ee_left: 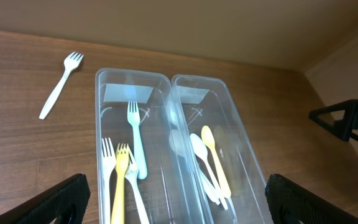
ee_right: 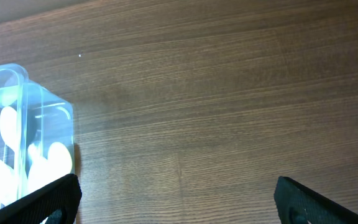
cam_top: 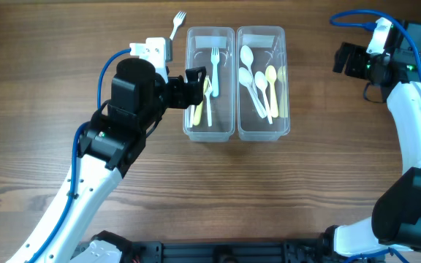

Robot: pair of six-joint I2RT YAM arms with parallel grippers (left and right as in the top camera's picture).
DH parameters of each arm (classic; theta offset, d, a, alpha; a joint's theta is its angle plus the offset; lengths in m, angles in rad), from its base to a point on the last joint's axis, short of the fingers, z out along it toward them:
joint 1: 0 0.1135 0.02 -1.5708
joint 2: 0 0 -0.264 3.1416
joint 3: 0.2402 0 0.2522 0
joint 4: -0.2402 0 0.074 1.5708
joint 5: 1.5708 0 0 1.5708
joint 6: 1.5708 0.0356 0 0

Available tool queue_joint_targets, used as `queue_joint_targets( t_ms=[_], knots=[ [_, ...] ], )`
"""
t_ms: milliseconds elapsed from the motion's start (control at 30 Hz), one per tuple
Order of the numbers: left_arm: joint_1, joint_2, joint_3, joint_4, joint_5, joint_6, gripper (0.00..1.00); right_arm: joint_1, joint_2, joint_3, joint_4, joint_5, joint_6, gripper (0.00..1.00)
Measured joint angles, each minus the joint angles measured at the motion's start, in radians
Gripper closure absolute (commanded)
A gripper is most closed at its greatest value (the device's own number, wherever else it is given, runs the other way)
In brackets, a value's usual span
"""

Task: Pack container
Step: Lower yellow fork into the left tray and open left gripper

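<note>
Closest to you, your left gripper [cam_top: 198,88] hangs over the left tub of the container [cam_top: 236,44], at that tub's outer wall, with its jaws spread wide and nothing between them; its wrist view shows one dark finger [ee_left: 58,202] in each bottom corner and the tubs and table below. You cannot tell from these views whether a finger touches the tub wall. The container sits in the middle of the wooden table [cam_top: 305,183], its two clear tubs side by side and running away from you. In the left tub lie the forks: a yellow fork [ee_left: 120,180] and two white forks [ee_left: 107,165] at the near end, and a pale blue fork [ee_left: 135,140] reaching further up the tub. The right tub holds several white spoons [cam_top: 256,86] and a yellow spoon [cam_top: 271,79], overlapping one another. Your right gripper [cam_top: 344,60] is well off to the right of the container, over bare table, jaws as wide apart as the left and empty. Farthest out, a single white fork [cam_top: 177,23] lies loose on the table just beyond the far left corner of the container.
</note>
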Motion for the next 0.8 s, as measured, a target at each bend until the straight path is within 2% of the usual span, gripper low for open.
queue_joint_targets(
  t_ms=[267, 433, 467, 500, 567, 667, 800],
  knots=[
    [0.0, 0.0, 0.0, -0.024, 0.0, 0.0, 0.07, 0.0, 0.0, 0.0, 0.0, 0.0, 0.0, 0.0],
    [0.0, 0.0, 0.0, -0.056, 0.0, 0.0, 0.13, 0.0, 0.0, 0.0, 0.0, 0.0, 0.0, 0.0],
    [0.0, 0.0, 0.0, -0.056, 0.0, 0.0, 0.25, 0.0, 0.0, 0.0, 0.0, 0.0, 0.0, 0.0],
    [0.0, 0.0, 0.0, -0.056, 0.0, 0.0, 0.46, 0.0, 0.0, 0.0, 0.0, 0.0, 0.0, 0.0],
    [0.0, 0.0, 0.0, -0.053, 0.0, -0.007, 0.74, 0.0, 0.0, 0.0, 0.0, 0.0, 0.0, 0.0],
    [0.0, 0.0, 0.0, -0.021, -0.01, -0.003, 0.95, 0.0, 0.0, 0.0, 0.0, 0.0, 0.0, 0.0],
    [0.009, 0.002, 0.0, 0.078, -0.072, -0.003, 0.96, 0.0, 0.0, 0.0, 0.0, 0.0, 0.0, 0.0]
  ],
)
